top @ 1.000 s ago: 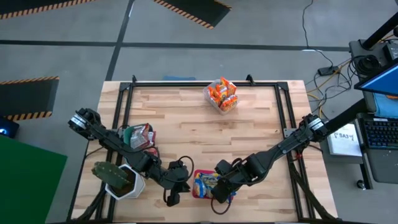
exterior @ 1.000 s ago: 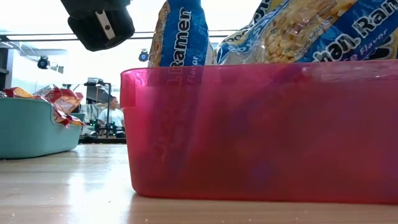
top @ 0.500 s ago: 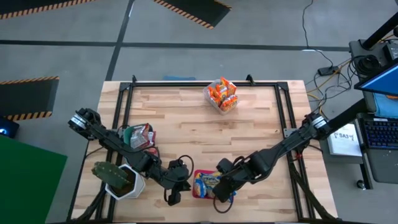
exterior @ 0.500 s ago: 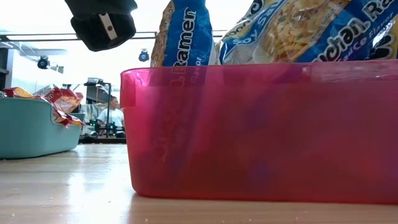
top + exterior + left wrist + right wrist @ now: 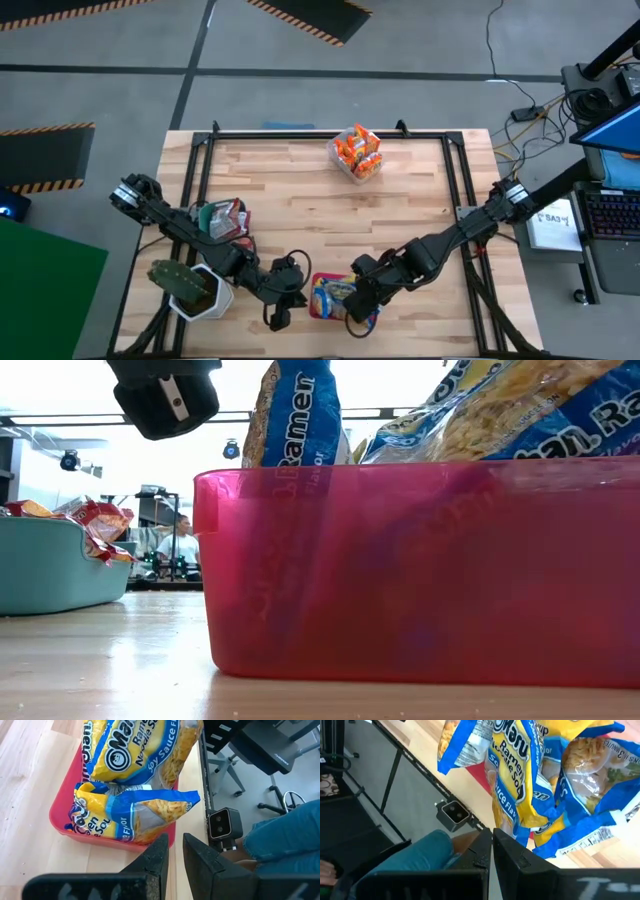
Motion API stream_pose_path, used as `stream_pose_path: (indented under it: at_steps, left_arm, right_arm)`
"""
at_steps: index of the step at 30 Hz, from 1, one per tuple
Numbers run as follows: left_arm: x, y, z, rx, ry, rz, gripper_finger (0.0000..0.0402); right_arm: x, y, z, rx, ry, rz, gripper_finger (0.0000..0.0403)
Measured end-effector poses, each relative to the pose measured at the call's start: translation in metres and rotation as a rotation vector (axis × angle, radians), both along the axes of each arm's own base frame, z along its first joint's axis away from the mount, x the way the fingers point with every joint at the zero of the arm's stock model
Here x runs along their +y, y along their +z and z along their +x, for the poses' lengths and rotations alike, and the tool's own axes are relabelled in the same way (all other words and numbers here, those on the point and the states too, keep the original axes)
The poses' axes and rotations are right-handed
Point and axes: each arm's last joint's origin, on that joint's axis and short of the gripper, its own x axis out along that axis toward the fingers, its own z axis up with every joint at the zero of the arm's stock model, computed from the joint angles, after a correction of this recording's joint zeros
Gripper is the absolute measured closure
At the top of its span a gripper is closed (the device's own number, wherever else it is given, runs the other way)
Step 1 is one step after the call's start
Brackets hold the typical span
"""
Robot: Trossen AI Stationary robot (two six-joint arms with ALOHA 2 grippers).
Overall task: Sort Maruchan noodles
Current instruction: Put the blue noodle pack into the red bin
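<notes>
- Wooden counter (image 5: 300, 200) fills my overhead feed, grey floor around it and a desk with a keyboard off to the right.
- I see a red bin (image 5: 318, 296) at the near edge holding blue-and-yellow Maruchan noodles (image 5: 131, 751); one packet stands upright above its rim in the low view.
- My right gripper (image 5: 358, 312) sits at that bin's right end, fingers (image 5: 510, 857) pressed fully together, with a blue-and-yellow packet (image 5: 517, 775) hanging just ahead of them; whether they pinch its edge I can't tell.
- My left gripper (image 5: 279, 312) hovers just left of the bin, fingers (image 5: 156, 862) nearly closed, a thin gap between them, holding nothing.
- Silver/red packets (image 5: 226, 217) lie in a teal bin (image 5: 45, 575) on the left.
- Orange packets (image 5: 358, 150) sit in a clear bin at the far edge.
- A potted cactus (image 5: 185, 285) stands at the near left corner.
</notes>
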Motion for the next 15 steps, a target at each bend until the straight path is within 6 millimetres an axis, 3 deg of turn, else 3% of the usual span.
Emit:
stream_pose_path:
  at_steps: [15]
  left_arm:
    - [-0.0014, 0.0007, -0.0006, -0.003, -0.005, -0.003, 0.0362]
  right_arm:
    - [-0.0051, 0.0079, 0.0006, -0.036, -0.012, 0.02, 0.0394]
